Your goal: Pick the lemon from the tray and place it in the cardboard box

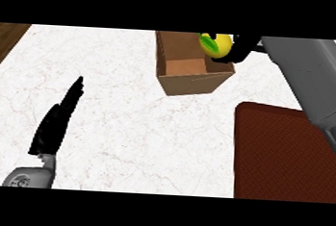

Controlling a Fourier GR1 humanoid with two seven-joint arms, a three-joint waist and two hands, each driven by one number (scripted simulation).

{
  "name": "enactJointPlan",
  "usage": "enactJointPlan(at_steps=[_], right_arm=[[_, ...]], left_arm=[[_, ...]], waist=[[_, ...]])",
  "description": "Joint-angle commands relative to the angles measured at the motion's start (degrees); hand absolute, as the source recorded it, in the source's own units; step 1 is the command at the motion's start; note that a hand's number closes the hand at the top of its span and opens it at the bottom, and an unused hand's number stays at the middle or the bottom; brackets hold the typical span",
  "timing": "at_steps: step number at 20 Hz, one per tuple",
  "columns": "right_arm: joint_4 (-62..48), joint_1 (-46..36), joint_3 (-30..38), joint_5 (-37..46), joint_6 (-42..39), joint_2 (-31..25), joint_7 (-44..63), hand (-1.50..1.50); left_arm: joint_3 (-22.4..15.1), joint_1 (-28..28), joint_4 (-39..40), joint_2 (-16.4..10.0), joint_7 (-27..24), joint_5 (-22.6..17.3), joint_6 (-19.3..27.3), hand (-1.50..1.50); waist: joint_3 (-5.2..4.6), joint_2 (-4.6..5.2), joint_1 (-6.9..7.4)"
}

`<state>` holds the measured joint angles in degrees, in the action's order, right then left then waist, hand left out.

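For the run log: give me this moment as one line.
right hand: holds lemon over cardboard box right rim | left hand: open, resting lower left | tray: lower right

a kitchen, seen steeply from above: a white, marble-veined counter fills most of the view, with brown wood showing beyond its left edge. a dark red-brown tray at the right, an open cardboard box and a lemon suggest a domestic, food-handling setting.
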<state>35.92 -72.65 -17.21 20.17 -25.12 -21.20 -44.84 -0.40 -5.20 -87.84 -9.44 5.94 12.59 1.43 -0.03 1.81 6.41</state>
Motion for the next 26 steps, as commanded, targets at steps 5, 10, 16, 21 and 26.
enactJointPlan(at_steps=[5, 10, 16, 21, 26], right_arm=[[-10.73, -4.40, -6.24, 5.46, 1.54, 11.73, -3.49, 1.50], [-19.01, -6.52, -6.19, 6.70, 2.76, 15.36, -2.05, -1.50], [-24.39, -6.68, -5.77, 7.37, 3.66, 16.98, -6.41, -1.50], [-26.12, -6.20, 2.16, -0.65, 1.10, 19.77, -4.21, -1.50], [-29.64, -9.48, 10.97, -9.11, -3.45, 18.25, 2.25, -1.50]], left_arm=[[1.22, 1.27, 1.29, 0.28, -1.43, 0.35, 1.41, 0.00], [1.12, 2.68, -0.89, -0.50, -1.10, -0.49, -0.21, 0.00], [1.59, 2.06, 0.19, -0.37, -1.57, -0.03, 0.43, 0.00], [1.32, 1.75, -0.62, -0.04, 0.65, -0.99, -0.62, 0.00], [-0.49, 2.02, -1.01, 1.70, 0.11, 0.94, 1.17, 0.00]], waist=[[-0.05, -0.24, -1.62], [-0.03, -0.45, -1.72], [-0.01, -0.08, -1.78], [0.03, -0.35, -2.45], [0.02, 0.04, -1.65]])
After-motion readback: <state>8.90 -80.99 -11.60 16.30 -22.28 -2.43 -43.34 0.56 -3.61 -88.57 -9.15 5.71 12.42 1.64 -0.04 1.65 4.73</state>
